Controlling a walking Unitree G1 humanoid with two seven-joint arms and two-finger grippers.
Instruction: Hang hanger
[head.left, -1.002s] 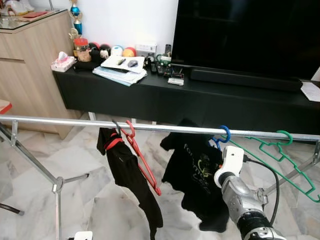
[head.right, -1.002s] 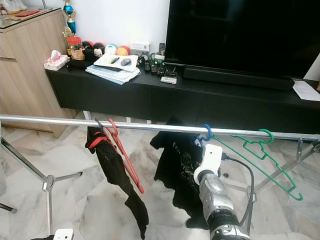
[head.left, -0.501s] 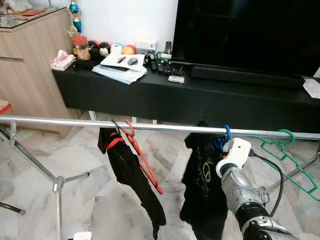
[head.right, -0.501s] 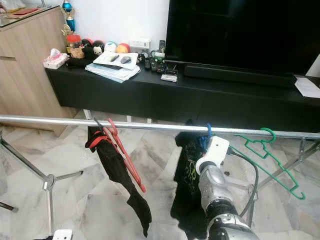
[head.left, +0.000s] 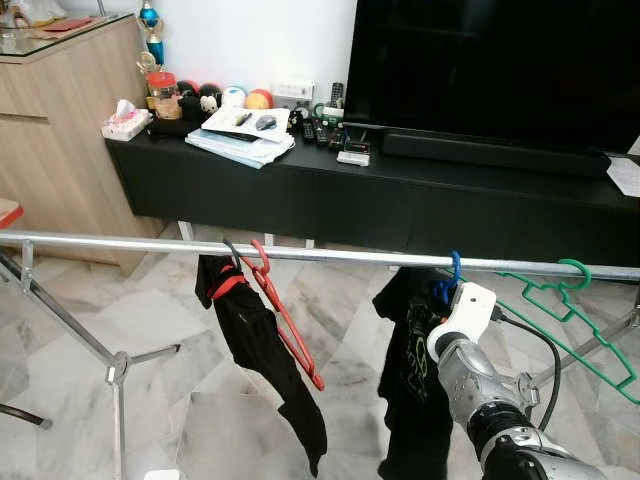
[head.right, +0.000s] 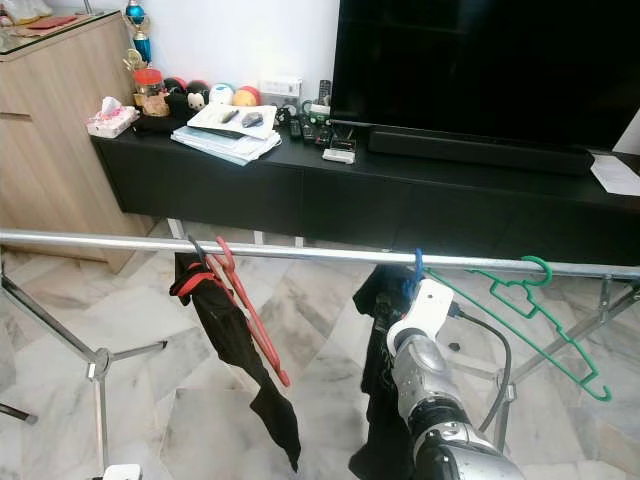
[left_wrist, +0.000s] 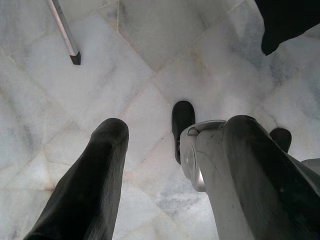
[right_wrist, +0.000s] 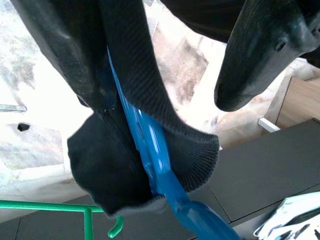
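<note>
A blue hanger (head.left: 454, 268) hooks over the silver rail (head.left: 130, 241) right of centre. The black T-shirt (head.left: 408, 380) on it hangs nearly edge-on. My right arm's white wrist (head.left: 468, 308) is raised just below the hook. In the right wrist view the right gripper (right_wrist: 160, 100) is open around the blue hanger's neck (right_wrist: 152, 150) and the shirt's ribbed collar (right_wrist: 150, 85). One finger (right_wrist: 65, 50) lies against them; the other finger (right_wrist: 260, 45) stands apart. My left gripper (left_wrist: 165, 200) hangs low over the marble floor, open, with nothing between its fingers.
A red hanger (head.left: 285, 320) and a black garment (head.left: 265, 370) hang left of centre on the rail; an empty green hanger (head.left: 575, 315) hangs at the right. Rack legs (head.left: 115, 370) stand at both ends. Behind are a black TV console (head.left: 400, 200) and a wooden cabinet (head.left: 55, 130).
The black T-shirt has turned from facing me to nearly edge-on and hangs narrower. My right wrist has shifted slightly right, staying under the blue hook. The left arm has not moved.
</note>
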